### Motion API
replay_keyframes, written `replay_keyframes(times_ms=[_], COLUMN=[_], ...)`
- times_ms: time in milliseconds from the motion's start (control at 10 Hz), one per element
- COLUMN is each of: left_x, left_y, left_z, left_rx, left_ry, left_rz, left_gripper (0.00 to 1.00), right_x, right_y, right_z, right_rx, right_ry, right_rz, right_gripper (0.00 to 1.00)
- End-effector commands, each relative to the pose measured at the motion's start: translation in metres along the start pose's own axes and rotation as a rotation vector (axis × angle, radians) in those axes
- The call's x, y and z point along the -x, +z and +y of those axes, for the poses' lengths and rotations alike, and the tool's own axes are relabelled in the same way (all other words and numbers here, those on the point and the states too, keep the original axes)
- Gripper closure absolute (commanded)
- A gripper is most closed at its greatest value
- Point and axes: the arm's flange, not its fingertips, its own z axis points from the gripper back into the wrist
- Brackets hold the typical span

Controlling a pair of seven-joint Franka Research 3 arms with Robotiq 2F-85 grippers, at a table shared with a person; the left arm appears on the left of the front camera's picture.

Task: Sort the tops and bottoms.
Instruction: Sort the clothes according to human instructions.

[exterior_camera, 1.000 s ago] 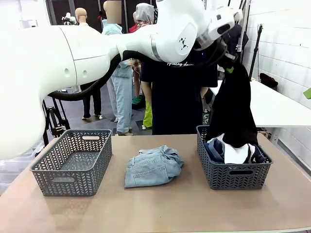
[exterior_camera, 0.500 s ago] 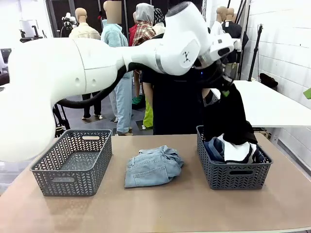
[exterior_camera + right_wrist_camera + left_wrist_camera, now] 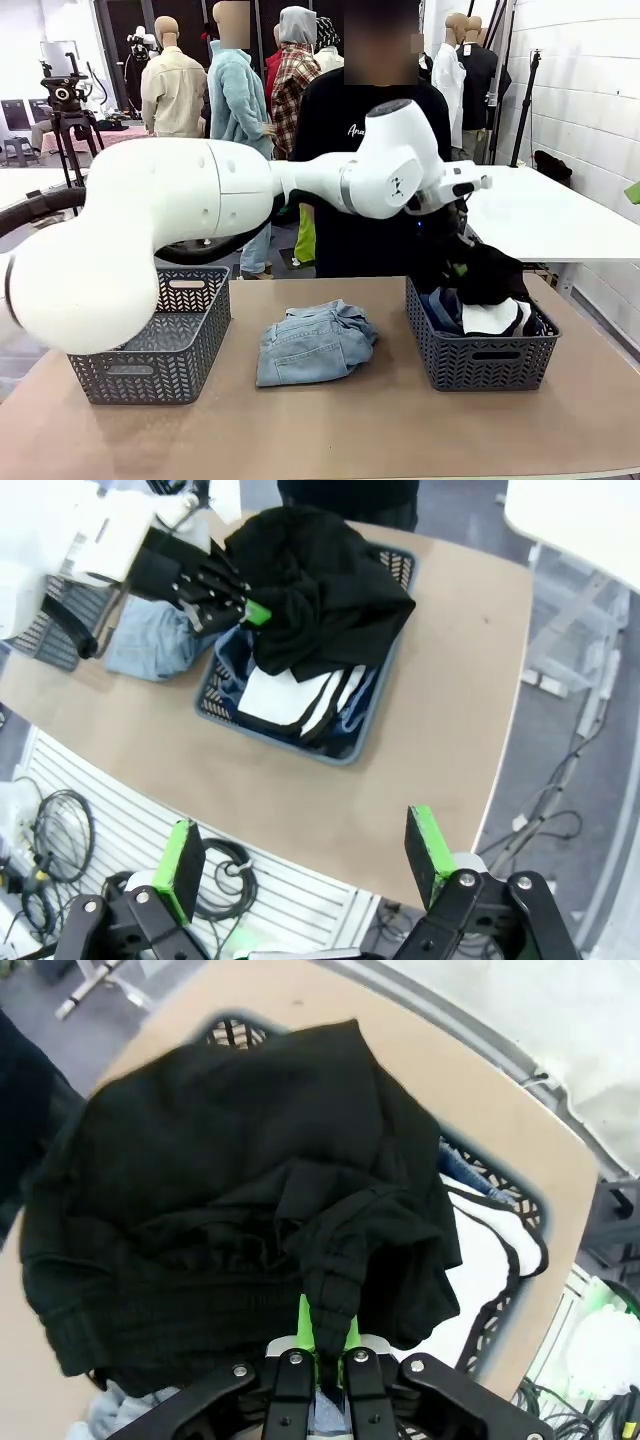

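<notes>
My left arm reaches across to the right grey basket (image 3: 480, 362). Its gripper (image 3: 458, 268) is shut on a fold of the plain black top (image 3: 492, 275), which lies bunched on the pile in that basket. In the left wrist view the green pads (image 3: 303, 1322) pinch a ridge of the black top (image 3: 220, 1200). Under it lie the white top with black trim (image 3: 490, 318) (image 3: 485, 1260) and dark blue bottoms (image 3: 441, 306). Pale washed bottoms (image 3: 315, 343) lie folded at the table's middle. My right gripper (image 3: 305, 860) hangs open high above the table's right end, holding nothing.
An empty grey basket (image 3: 150, 345) stands at the table's left. A person in a black T-shirt (image 3: 350, 200) stands behind the far edge. A white table (image 3: 560, 215) sits beyond on the right. Bare tabletop (image 3: 330, 430) stretches along the near edge.
My left gripper has come down from high above the right basket. The black top, which hung stretched below it, now lies bunched on the pile.
</notes>
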Motion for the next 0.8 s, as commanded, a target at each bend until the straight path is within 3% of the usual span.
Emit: replay_keyframes(times_ms=[0,100,400,700], left_x=[-0.012,0.0,-0.004,-0.013], left_y=[0.024,0.0,-0.003,-0.058], left_z=[0.002,0.0,-0.006,-0.028], left_rx=[0.027,0.0,-0.005,0.052], left_ry=[0.036,0.0,-0.031,-0.119], left_rz=[-0.03,0.0,0.016,0.122], left_gripper=[1.0,1.0,1.0,1.0], right_x=[0.0,0.0,0.0,0.0], right_y=[0.0,0.0,0.0,0.0], right_z=[0.0,0.0,0.0,0.0], right_rx=[-0.003,-0.003,-0.003,-0.003], right_ry=[0.008,0.008,0.008,0.008], right_rz=[0.005,0.005,0.005,0.005], right_gripper=[0.0,0.0,0.0,0.0])
